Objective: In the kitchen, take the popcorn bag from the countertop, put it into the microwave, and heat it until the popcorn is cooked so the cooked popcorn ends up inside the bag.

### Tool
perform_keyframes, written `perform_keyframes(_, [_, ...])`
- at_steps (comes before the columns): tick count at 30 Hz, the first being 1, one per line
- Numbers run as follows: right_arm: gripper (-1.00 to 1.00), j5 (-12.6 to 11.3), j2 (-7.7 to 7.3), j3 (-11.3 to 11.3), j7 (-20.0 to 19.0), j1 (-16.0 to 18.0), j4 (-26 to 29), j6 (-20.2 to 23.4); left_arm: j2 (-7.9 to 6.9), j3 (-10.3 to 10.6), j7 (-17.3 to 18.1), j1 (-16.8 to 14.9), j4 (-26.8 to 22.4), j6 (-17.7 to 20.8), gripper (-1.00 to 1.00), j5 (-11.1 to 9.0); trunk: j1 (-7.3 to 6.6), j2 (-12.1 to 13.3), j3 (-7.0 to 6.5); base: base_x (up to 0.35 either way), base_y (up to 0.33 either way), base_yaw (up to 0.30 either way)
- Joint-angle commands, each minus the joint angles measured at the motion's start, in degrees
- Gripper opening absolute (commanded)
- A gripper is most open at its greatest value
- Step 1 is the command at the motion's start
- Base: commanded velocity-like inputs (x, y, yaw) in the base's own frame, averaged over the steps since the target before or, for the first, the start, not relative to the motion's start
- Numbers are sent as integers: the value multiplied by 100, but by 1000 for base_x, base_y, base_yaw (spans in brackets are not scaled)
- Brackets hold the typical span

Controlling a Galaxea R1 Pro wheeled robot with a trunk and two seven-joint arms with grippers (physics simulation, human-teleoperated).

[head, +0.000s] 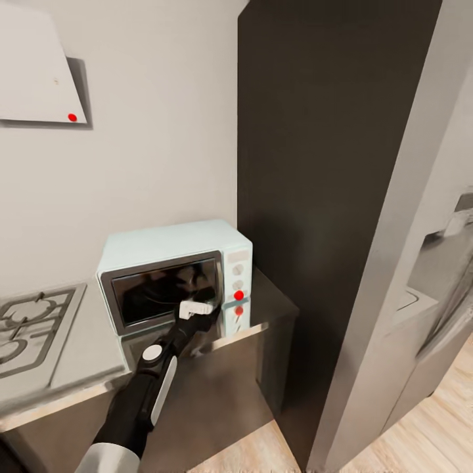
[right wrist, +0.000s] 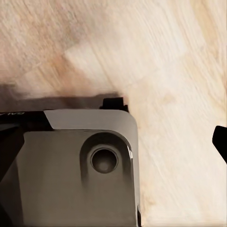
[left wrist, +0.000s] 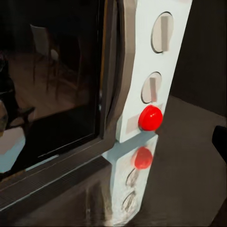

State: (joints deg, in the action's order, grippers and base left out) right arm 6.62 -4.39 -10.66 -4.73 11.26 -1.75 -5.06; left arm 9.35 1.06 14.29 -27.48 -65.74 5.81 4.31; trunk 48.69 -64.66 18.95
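On the countertop (head: 276, 309), against the wall, sits the microwave (head: 172, 249), door closed; its red button (head: 238, 295) lies just right of the left gripper (head: 197, 309), the nearer arm. I can't tell how wide its jaws stand.

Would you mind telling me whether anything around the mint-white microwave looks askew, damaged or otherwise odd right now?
Nothing stands out. The pale mint-white microwave sits squarely on the grey steel-like countertop with its dark glass door shut, its two dials and red round button intact. The second red dot below is just the button's reflection in the counter. The left gripper is at the door's lower right corner.
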Motion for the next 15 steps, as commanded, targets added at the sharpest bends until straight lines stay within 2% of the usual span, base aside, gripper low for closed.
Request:
perform_keyframes(1, [100, 59, -11, -50, -11, 8, -19, -40, 4, -9, 18, -3, -9, 25, 100, 44, -2, -5, 7, -263, 0, 0])
perform_keyframes(15, [100, 63, -18, -49, -11, 4, -19, -48, 15, 0, 4, -3, 23, 25, 100, 54, -2, -5, 7, -265, 0, 0])
